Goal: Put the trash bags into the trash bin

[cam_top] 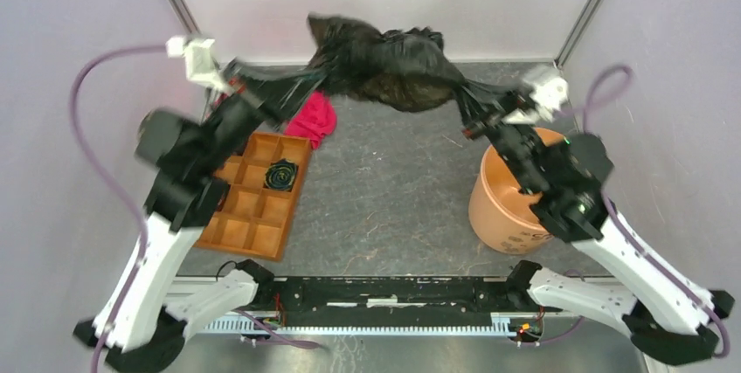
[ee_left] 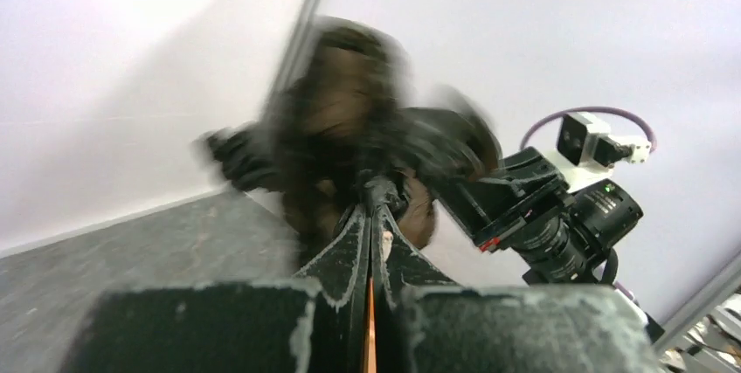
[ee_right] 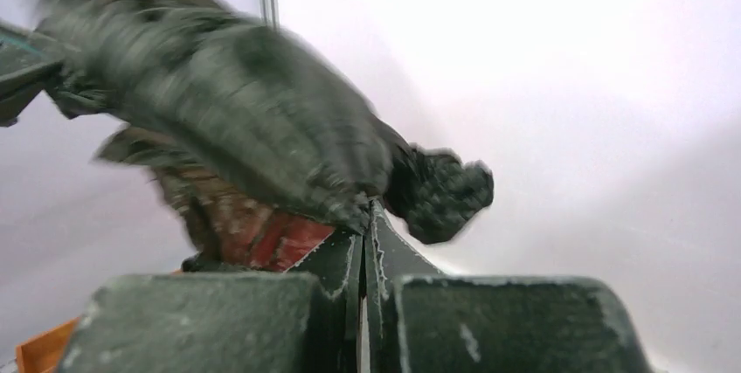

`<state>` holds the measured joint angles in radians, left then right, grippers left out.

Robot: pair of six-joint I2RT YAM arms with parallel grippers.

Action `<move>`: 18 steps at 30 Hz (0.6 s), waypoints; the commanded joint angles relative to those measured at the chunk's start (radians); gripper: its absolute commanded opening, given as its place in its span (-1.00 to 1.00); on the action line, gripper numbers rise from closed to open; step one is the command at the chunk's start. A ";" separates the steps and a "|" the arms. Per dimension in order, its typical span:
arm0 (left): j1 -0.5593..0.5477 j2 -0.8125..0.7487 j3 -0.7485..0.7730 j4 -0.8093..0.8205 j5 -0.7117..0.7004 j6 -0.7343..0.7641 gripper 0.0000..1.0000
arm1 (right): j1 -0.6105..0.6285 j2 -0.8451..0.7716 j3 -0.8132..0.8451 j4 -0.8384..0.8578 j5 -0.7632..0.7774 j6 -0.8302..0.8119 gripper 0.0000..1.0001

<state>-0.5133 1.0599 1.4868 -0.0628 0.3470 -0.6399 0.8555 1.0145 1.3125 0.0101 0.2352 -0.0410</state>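
- Step in hand: the carry. The black bag [cam_top: 384, 63] hangs in the air, stretched between both claws, and is not yet in the bucket [cam_top: 500, 211].
- Left claw [cam_top: 295, 89]: jaws pressed together, pinching the bag's left end.
- Right claw [cam_top: 472, 104]: jaws pressed together, pinching the bag's right end.
- Bag location: above the far side of the table [cam_top: 393, 181], bunched in the middle. It is blurred in both wrist views.
- Bucket location: upright at the near right, partly under the right arm and well apart from the bag.
- Next move, as a judgement: bring both claws toward the bucket, centre the bag over the opening, then lower it. The right arm probably needs to clear the rim first.
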 commanded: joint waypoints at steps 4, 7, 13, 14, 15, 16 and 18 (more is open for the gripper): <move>0.007 -0.106 -0.582 -0.203 -0.276 0.038 -0.96 | 0.000 0.032 -0.521 0.211 -0.078 0.016 -0.99; 0.010 -0.135 -0.763 -0.249 -0.304 0.031 -0.96 | 0.006 0.119 -0.642 0.227 -0.222 0.118 -0.99; 0.019 -0.163 -0.638 -0.249 -0.213 0.096 -0.96 | 0.029 0.111 -0.485 0.101 -0.158 0.073 -0.99; 0.019 -0.138 -0.499 -0.257 -0.189 0.121 -0.96 | 0.029 0.111 -0.383 0.055 -0.138 0.036 -0.99; 0.019 -0.110 -0.390 -0.264 -0.158 0.141 -0.96 | 0.028 0.112 -0.292 0.021 -0.126 0.000 -0.99; 0.019 -0.083 -0.268 -0.266 -0.105 0.152 -0.96 | 0.029 0.117 -0.182 -0.021 -0.123 -0.026 -0.99; 0.019 -0.048 -0.069 -0.233 -0.010 0.153 -0.96 | 0.031 0.126 0.015 -0.092 -0.156 -0.054 -0.99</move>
<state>-0.4992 1.0054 1.0222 -0.4854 0.1650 -0.5724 0.8825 1.2037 0.9283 -0.1001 0.0780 -0.0029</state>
